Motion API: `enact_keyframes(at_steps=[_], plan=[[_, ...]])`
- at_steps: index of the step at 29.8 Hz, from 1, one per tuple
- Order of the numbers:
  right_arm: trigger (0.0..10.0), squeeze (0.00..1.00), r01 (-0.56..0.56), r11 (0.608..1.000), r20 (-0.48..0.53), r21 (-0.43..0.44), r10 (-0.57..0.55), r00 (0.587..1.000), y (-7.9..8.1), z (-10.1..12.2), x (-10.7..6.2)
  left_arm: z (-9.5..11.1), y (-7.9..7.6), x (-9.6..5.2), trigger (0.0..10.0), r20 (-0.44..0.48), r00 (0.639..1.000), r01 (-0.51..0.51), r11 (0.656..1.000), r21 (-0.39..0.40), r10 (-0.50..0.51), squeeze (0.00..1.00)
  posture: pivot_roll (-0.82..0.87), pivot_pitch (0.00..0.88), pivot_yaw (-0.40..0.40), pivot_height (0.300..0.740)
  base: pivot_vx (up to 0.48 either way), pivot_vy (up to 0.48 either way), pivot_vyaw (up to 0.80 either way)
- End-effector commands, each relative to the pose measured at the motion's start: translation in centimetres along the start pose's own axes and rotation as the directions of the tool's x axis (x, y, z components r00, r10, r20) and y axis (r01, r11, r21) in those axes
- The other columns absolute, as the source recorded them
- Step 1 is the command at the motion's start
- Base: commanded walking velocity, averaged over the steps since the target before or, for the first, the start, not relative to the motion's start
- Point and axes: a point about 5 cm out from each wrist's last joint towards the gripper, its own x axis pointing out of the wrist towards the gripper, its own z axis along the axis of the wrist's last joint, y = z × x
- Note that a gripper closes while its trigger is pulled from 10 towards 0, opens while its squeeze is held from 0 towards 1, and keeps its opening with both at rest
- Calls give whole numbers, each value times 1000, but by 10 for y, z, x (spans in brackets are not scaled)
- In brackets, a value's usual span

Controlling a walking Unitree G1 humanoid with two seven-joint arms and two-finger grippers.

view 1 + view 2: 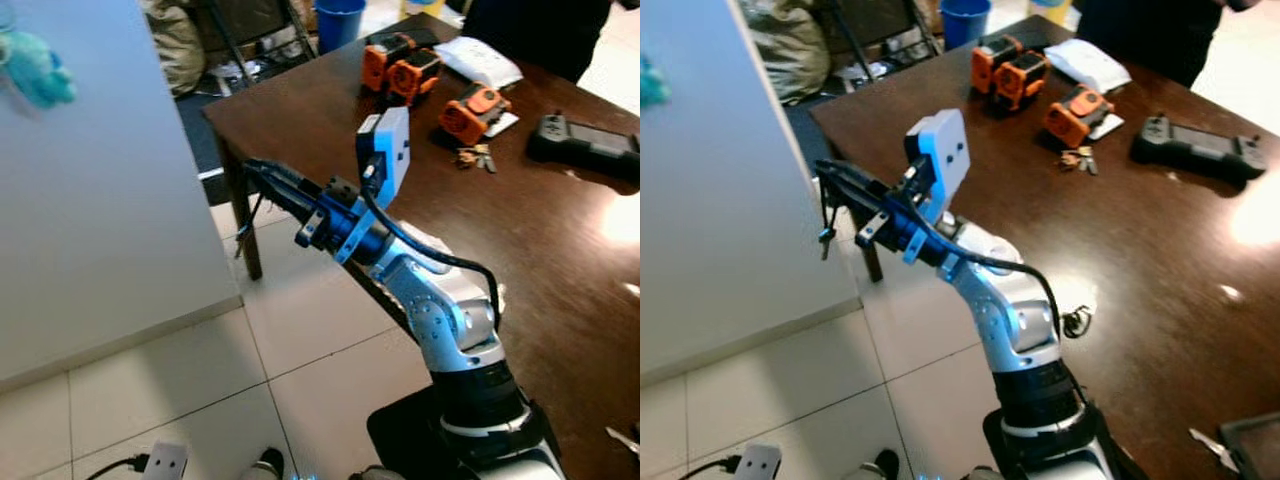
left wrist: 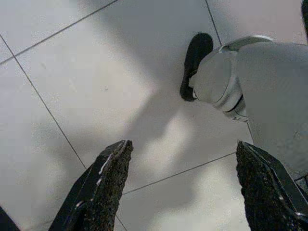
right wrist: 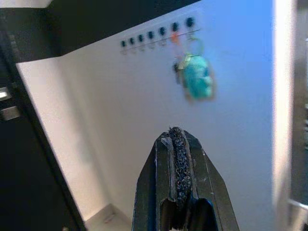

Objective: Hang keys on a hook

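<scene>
At nine o'clock in the head views stands the white wall panel (image 1: 100, 200), with the dark wooden table (image 1: 560, 260) spreading from twelve to four o'clock. The right arm reaches across the table's near corner toward ten o'clock, and the right gripper (image 1: 825, 170) is close to the panel but not touching it. Its jaws are pressed together, and a small dark bunch of keys (image 1: 825, 232) dangles just under the tips, so they appear clamped on the ring. The left gripper (image 2: 183, 146) hangs idle over the floor tiles (image 2: 96, 72), jaws wide apart.

The right wrist view looks along the closed fingers at a row of hooks (image 3: 156, 33) high on the panel, toward twelve o'clock from the fingertips. A teal plush keychain (image 3: 197, 79) already hangs from a hook near the one o'clock end.

The step in hand looks like the approach to a hook. To do it well, the gripper likely needs to:
- rise until the ring's opening sits just above a free hook at the eleven o'clock end, away from the plush;
- move in squarely so the ring passes over the hook's tip;
- lower before the jaws part.

A slow move would keep the keys from swinging.
</scene>
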Motion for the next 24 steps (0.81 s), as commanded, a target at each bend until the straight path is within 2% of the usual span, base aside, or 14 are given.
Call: enact_keyframes(at_steps=[1,6,9,13,14,17,18,24], plan=[[10000,0,-45,999,23,-12,45,999,6,6,4,-11,-6,-1,10000,-40,999,36,999,8,-35,0,-39,111,54,740,0,0,781],[10000,0,-76,997,31,-14,77,997,8,9,5,-13,-7,-2,10000,-42,998,42,999,5,-42,0,-39,113,53,740,195,0,501],[10000,0,-78,997,52,11,78,996,8,9,5,-14,-7,-2,10000,-44,998,41,999,1,-41,0,-32,103,47,740,255,0,0],[10000,0,-133,991,38,-24,134,990,11,11,5,-14,-6,-2,10000,-46,998,34,999,-2,-34,0,-30,89,40,740,300,0,794],[10000,0,-177,983,27,-46,178,984,13,11,5,-9,-3,-1,10000,-23,1000,1,999,-38,-2,0,-24,66,34,740,300,0,794],[10000,0,-186,981,26,-47,187,982,13,11,5,-6,-2,-1,10000,-12,1000,-12,998,-54,12,0,-24,66,34,740,300,0,794],[10000,0,-205,978,30,-44,206,978,15,11,5,0,4,0,10000,10,999,-51,995,-87,52,0,-20,60,34,740,296,0,794],[10000,0,-238,971,32,-37,239,970,18,10,5,11,20,-2,10000,40,990,-128,980,-151,135,0,-17,47,35,740,293,0,794]])
